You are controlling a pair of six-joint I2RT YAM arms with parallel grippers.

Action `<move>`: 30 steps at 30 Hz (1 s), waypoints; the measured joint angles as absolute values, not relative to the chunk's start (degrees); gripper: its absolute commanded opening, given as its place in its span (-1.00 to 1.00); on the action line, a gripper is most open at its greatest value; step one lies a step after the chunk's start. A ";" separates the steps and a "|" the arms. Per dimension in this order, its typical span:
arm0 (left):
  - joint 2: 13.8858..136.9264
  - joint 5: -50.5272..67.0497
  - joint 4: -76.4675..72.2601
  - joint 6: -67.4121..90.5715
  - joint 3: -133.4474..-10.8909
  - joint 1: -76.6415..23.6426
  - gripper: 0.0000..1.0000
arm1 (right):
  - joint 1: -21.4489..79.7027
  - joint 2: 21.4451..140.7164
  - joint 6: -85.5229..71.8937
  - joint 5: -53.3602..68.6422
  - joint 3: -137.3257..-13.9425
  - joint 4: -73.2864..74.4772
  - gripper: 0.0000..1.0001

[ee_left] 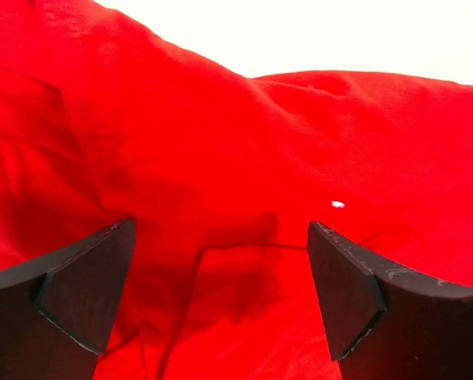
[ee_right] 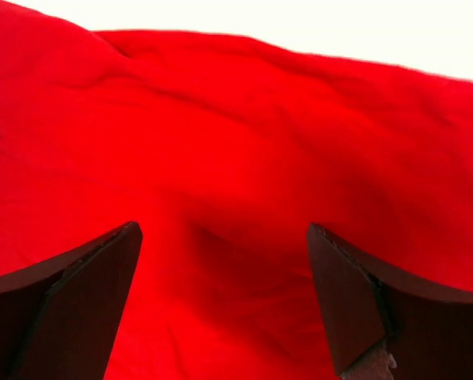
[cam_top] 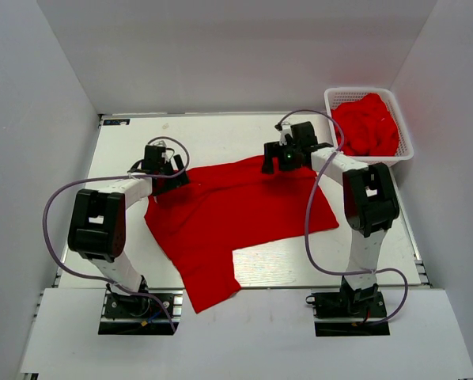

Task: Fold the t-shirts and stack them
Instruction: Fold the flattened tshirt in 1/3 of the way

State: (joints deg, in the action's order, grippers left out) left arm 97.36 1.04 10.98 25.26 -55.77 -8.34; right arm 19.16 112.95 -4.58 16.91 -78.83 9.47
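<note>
One red t-shirt (cam_top: pixel 236 214) lies spread and rumpled across the middle of the table, its lower end hanging over the near edge. It fills the left wrist view (ee_left: pixel 244 166) and the right wrist view (ee_right: pixel 244 142). My left gripper (cam_top: pixel 173 176) is open at the shirt's far left corner, jaws wide with only cloth below them (ee_left: pixel 221 269). My right gripper (cam_top: pixel 280 162) is open at the shirt's far right edge, jaws wide over the cloth (ee_right: pixel 221 269). More red t-shirts (cam_top: pixel 367 127) are piled in the basket at the far right.
A white plastic mesh basket (cam_top: pixel 331 99) stands at the table's far right corner. White walls close in the table on three sides. Bare white tabletop (cam_top: pixel 213 134) shows behind the shirt and at its near right.
</note>
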 measured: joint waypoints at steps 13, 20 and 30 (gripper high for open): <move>102.06 -7.03 12.14 24.82 -58.94 -6.44 0.99 | 17.08 115.83 -8.91 14.17 -77.28 9.02 0.81; 106.78 -8.05 12.23 24.91 -64.53 -4.91 0.99 | 15.90 115.83 -8.51 13.43 -77.38 9.10 0.81; 121.89 -8.51 14.74 23.75 -85.73 -3.03 0.99 | 15.35 115.83 -5.56 10.63 -79.44 11.53 0.81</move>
